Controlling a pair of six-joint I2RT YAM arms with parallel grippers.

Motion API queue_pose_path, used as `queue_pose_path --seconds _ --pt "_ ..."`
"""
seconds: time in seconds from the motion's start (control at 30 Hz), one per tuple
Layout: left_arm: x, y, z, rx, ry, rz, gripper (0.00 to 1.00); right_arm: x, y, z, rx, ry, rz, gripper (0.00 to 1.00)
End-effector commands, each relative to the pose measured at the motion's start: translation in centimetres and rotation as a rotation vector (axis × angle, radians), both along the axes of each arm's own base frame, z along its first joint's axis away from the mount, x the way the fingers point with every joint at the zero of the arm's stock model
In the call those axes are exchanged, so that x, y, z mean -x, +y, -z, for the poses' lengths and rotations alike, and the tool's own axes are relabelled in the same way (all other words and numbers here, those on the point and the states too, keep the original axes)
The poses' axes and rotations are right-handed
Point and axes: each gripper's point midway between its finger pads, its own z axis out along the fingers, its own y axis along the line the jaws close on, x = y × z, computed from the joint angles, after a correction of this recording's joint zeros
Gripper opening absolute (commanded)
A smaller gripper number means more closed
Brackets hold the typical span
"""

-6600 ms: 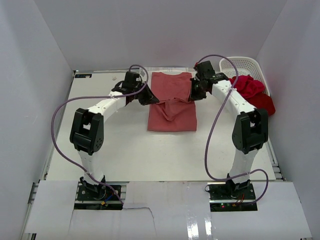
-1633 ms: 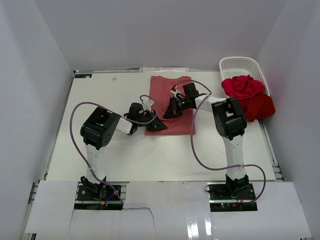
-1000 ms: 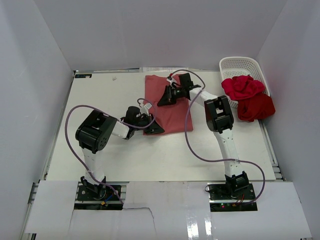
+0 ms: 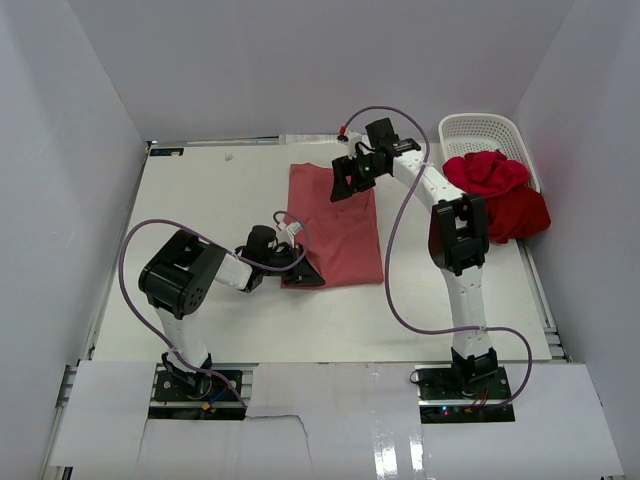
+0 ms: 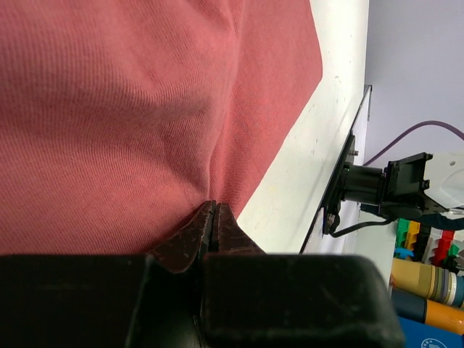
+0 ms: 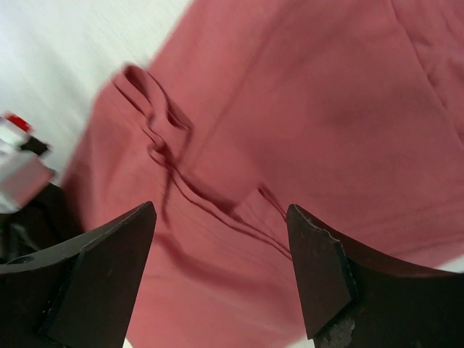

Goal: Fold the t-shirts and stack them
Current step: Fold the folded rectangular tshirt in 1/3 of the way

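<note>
Looking down from the overhead camera, you had the salmon-red shirt (image 4: 335,225) lying as a tall folded rectangle on the white table (image 4: 200,250), roughly midway between the two arms. Your left gripper (image 4: 305,272) sat low at the shirt's near left corner, and your right gripper (image 4: 345,180) hung over the cloth's far end. Off to the right, a crimson shirt (image 4: 488,172) lay bunched against the near end of the white basket (image 4: 485,128), with a darker red shirt (image 4: 522,212) crumpled just beside it on its near side. In the left wrist camera, the left gripper's jaws were pressed together with a ridge of the salmon-red cloth pinched at their tips. The shirt filled most of that view, and bare table showed beyond its edge. In the right wrist camera, the right gripper's fingers (image 6: 109,268) stood wide apart above the shirt, holding nothing. Wrinkles and a folded seam ran across the cloth between them.
</note>
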Motion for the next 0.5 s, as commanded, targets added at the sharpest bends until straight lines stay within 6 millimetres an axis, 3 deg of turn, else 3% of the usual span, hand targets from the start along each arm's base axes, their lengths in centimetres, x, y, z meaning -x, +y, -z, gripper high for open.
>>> queue_pose_path --seconds 0.0,0.13,0.47 --pt "1.7 0.4 0.3 -0.023 0.024 0.036 0.10 2.2 -1.4 2.3 0.175 -0.009 -0.083 0.79" --pt "2.1 0.6 0.4 -0.026 0.039 0.043 0.11 3.4 -1.3 3.5 0.284 -0.037 -0.113 0.79" --pt "2.6 0.8 0.2 -0.035 0.050 0.049 0.11 6.3 0.5 4.5 0.363 -0.068 -0.201 0.78"
